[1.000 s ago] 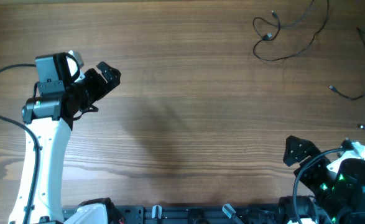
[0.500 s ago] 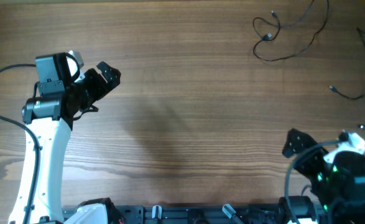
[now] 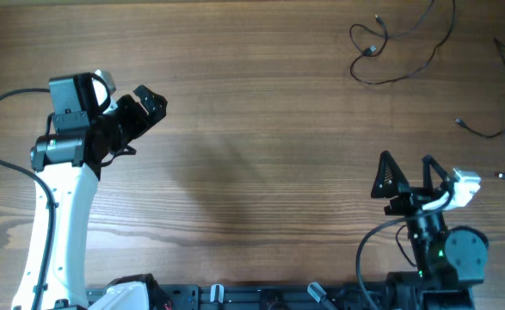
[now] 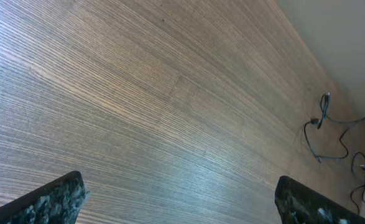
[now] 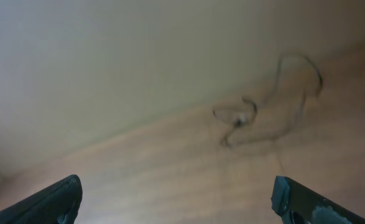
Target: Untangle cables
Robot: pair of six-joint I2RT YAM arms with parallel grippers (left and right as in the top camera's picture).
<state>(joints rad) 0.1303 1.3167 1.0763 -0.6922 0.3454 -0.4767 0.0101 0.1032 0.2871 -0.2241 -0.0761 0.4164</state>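
Cables [image 3: 368, 50] cut off at top-right edge
We see them only blurred in the right wrist view; left gripper [image 3: 151, 97] and right gripper [image 3: 405, 165] both spread, empty.

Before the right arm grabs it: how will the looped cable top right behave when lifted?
Probably floppy: the looped cable lies in loose curves, so it should droop from a pinch. Likely light, being far thinner than the right end effector.

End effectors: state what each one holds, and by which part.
Nothing is held. The left end effector and the right end effector are both open over the table; the cables lie apart at the far right.
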